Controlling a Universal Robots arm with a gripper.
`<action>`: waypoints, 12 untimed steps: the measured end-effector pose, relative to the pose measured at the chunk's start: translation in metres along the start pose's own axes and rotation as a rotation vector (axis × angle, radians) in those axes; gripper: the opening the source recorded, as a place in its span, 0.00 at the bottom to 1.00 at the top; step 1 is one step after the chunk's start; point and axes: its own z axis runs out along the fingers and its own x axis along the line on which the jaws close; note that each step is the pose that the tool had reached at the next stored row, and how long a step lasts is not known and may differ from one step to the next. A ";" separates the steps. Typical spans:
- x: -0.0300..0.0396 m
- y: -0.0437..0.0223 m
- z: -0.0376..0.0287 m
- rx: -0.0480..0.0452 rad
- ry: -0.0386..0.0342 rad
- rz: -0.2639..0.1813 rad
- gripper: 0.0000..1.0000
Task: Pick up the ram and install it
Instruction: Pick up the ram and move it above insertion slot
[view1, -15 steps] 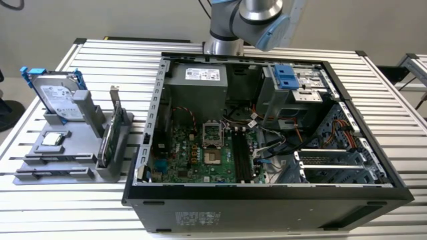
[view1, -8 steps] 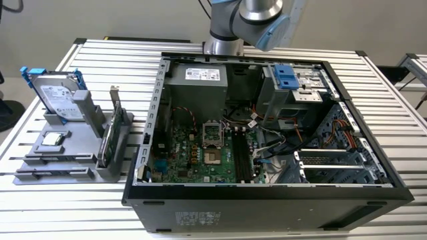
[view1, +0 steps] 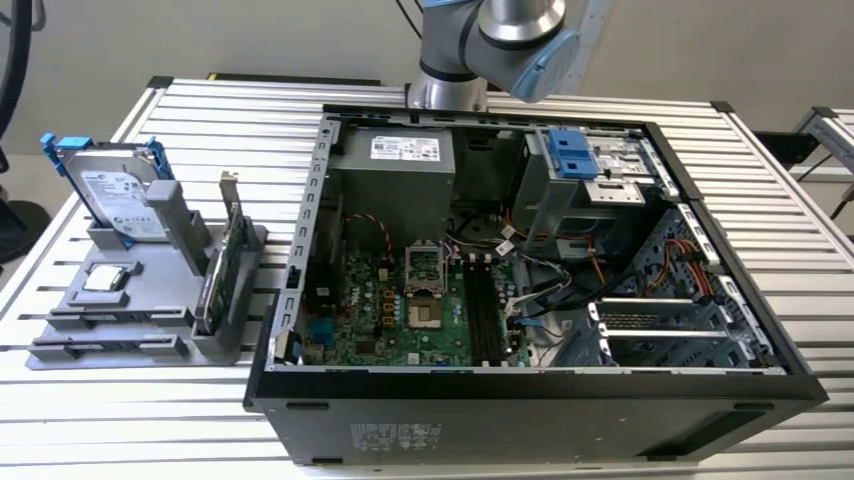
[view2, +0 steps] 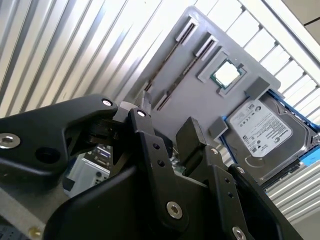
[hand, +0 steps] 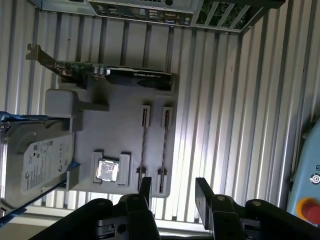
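The jaws hang released and empty above the grey holder. In the exterior view the holder sits on the table at nine o'clock from the open computer case. The ram stands edge-on in a slot of that holder, with a second stick just beside it. In the exterior view those slots lie toward the holder's seven o'clock corner, away from the hard drive at its eleven o'clock. The likely trouble is that, with the two sticks so near, one fingertip could land on the neighbour's edge. A skewed pinch could also tilt the thin board and bind it in its slot.
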 end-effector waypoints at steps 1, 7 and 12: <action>0.0000 0.0000 0.0007 0.0007 0.0002 -0.005 1.00; 0.0000 -0.0002 0.0048 0.0028 0.0022 -0.028 1.00; 0.0000 -0.0003 0.0082 0.0027 0.0051 -0.041 1.00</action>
